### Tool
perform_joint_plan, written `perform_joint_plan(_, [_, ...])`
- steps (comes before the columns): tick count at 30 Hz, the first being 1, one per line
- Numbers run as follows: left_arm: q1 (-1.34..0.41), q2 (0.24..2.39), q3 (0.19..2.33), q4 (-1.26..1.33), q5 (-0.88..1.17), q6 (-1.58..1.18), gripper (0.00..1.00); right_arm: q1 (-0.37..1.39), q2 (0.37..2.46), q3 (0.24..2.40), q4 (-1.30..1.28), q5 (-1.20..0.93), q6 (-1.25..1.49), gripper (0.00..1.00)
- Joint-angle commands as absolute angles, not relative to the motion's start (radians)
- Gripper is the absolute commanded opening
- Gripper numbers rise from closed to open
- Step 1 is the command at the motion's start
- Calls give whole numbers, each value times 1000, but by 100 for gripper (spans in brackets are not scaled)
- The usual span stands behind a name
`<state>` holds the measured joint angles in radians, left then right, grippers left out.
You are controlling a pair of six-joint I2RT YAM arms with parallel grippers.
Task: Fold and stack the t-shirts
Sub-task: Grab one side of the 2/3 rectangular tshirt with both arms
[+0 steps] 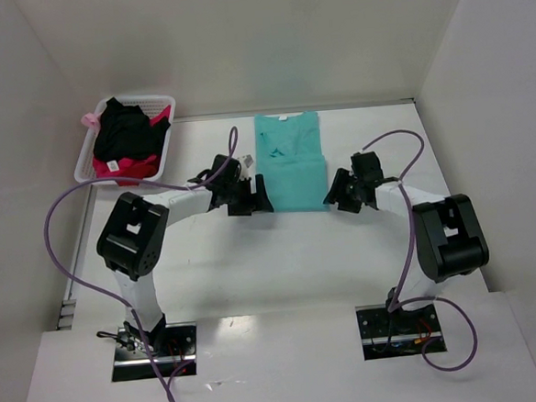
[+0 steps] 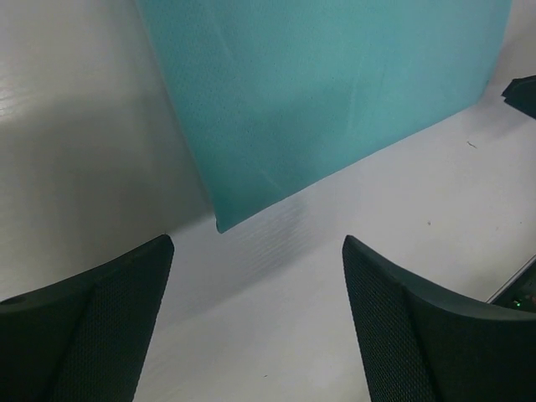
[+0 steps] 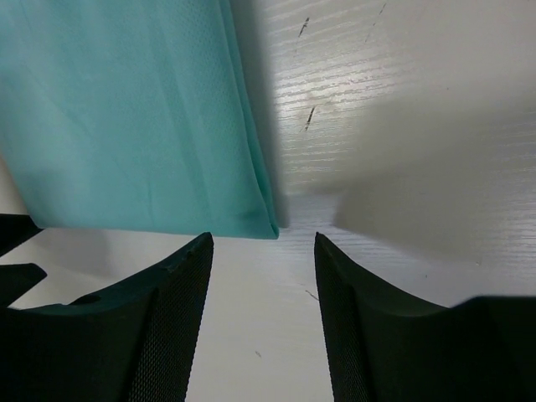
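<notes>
The teal t-shirt (image 1: 290, 163) lay flat on the surface (image 1: 291, 264) between your two end effectors, its sides already turned in to make a narrow panel. I judged it light, limp and thin. Lifted by one layer alone it would likely sag and slide open, so the places to take hold were its two near corners, pinching every layer together.

One near corner sat just ahead of your left end effector (image 2: 257, 240), a little toward its left finger. That end effector stood wide, with nothing between its pads. The other near corner, with its doubled edge showing, sat just ahead of your right end effector (image 3: 264, 236). Its jaws were narrower but also apart and held nothing.

Well off to the far left of the left end effector stood the white basket (image 1: 167, 102). In it the black t-shirt (image 1: 125, 133) was heaped over the pink-red t-shirt (image 1: 123, 168), both crumpled and not yet folded.
</notes>
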<state>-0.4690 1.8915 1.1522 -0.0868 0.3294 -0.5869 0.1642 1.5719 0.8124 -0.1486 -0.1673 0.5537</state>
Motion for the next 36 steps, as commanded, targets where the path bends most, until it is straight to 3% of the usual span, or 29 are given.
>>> perform_joint_plan(1, [-466, 1920, 1186, -54, 301, -601, 90, 173, 1615, 822, -101, -186, 552, 57])
perform_joint_plan(14, [-466, 1931, 1195, -44, 250, -649, 73, 173, 1667, 841, -72, -196, 543, 57])
perform_joint_plan(18, [-466, 1940, 1195, -44, 238, -660, 71, 173, 1677, 841, -81, -207, 534, 48])
perform_joint_plan(26, [-476, 1959, 1226, -44, 219, -660, 71, 193, 1696, 851, -91, -207, 534, 42])
perform_joint_plan(36, [-485, 1977, 1235, -44, 219, -669, 61, 202, 1726, 862, -91, -216, 534, 23])
